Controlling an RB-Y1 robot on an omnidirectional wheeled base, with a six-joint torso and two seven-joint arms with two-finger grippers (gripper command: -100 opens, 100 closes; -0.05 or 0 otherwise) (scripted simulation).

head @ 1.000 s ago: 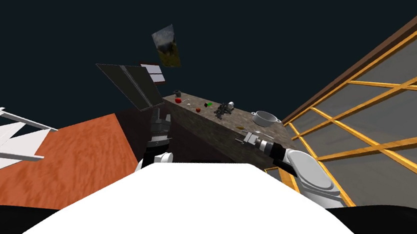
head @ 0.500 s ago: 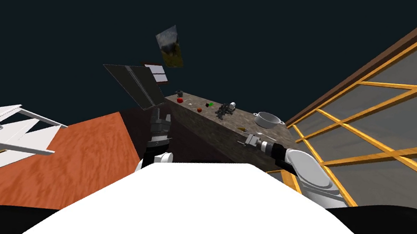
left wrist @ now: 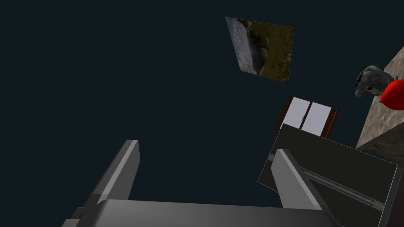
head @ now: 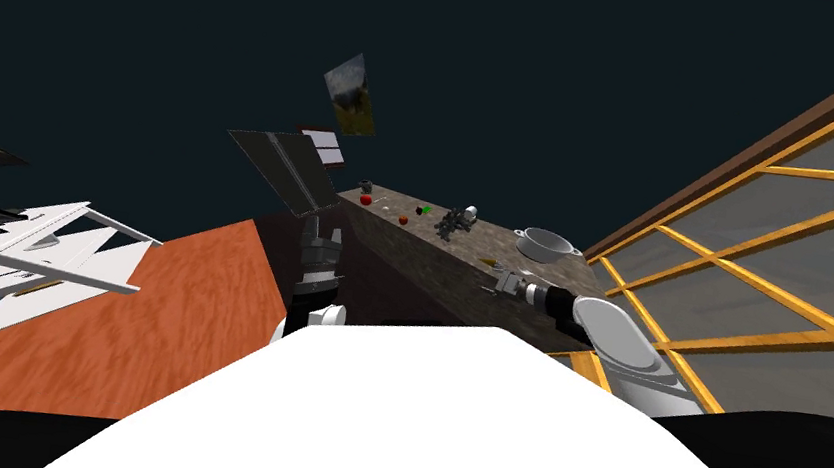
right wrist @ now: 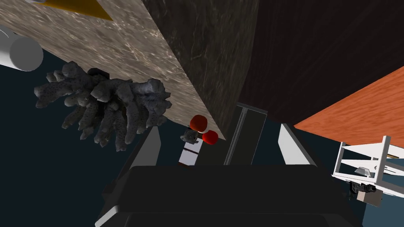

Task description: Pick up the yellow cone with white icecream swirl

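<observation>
Targeting yellow cone with right gripper | cone lies on bench beyond released fingers, off to their side, not between | right arm nearer | left gripper released, well apart

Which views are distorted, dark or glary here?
Head view: rolled, wide lens, so the counter slants and the window splays to the corner; flat dark backdrop. Left wrist view: dim, the left gripper a dull grey, no cast shadows. Right wrist view: evenly lit counter, no glare; yellow cone cut by the edge.
</observation>
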